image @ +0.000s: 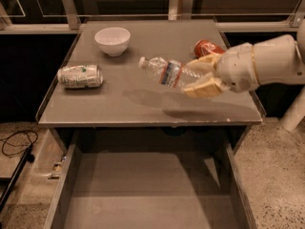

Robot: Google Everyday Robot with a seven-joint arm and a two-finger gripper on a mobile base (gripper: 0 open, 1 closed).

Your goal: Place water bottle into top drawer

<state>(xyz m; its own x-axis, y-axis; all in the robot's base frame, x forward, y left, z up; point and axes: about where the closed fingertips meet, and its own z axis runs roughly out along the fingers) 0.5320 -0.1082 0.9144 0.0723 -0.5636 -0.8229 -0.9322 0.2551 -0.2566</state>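
Observation:
The water bottle (167, 72) is clear with a white cap and a red-blue label band. It is held lying sideways in the air above the grey table (119, 104), cap pointing left. My gripper (202, 75) is shut on the bottle's base end, with the white arm coming in from the right. The top drawer (143, 194) is pulled open below the table's front edge, and its flat grey floor is bare.
A silver-green can (80, 76) lies on its side at the table's left. A white bowl (112, 40) stands at the back left. A red soda can (206, 48) lies at the back right, behind my gripper. A cable (14, 144) lies on the floor at left.

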